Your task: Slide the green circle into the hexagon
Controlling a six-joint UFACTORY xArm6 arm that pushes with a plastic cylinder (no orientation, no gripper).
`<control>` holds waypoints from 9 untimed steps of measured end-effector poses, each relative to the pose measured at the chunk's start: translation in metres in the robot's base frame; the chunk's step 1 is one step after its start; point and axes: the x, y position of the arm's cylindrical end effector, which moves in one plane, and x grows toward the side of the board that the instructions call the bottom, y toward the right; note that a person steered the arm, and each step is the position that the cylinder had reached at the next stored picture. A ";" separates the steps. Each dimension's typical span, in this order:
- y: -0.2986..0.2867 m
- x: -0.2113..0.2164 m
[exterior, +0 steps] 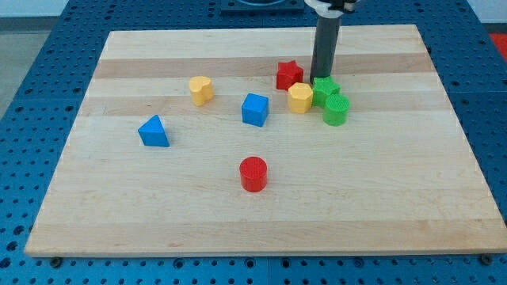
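The green circle [336, 110] is a short green cylinder right of the board's middle. It touches a green star-shaped block [325, 89] just above and left of it. The yellow hexagon [299, 97] sits to the left of the green star, touching it. My tip [319, 77] comes down at the top edge of the green star, just right of the red star [289, 75]. The green circle lies below and right of my tip and a short way right of the yellow hexagon.
A blue cube [255, 109] sits left of the hexagon. A yellow heart-like block [201, 89] lies further left. A blue triangle [154, 131] is at the left. A red cylinder [253, 174] is below the middle. The wooden board [261, 222] ends near all view edges.
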 end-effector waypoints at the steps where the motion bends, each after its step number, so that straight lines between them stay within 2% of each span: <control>1: 0.003 -0.007; 3: 0.053 -0.005; 4: 0.071 0.011; 7: 0.042 0.091; 9: 0.023 0.091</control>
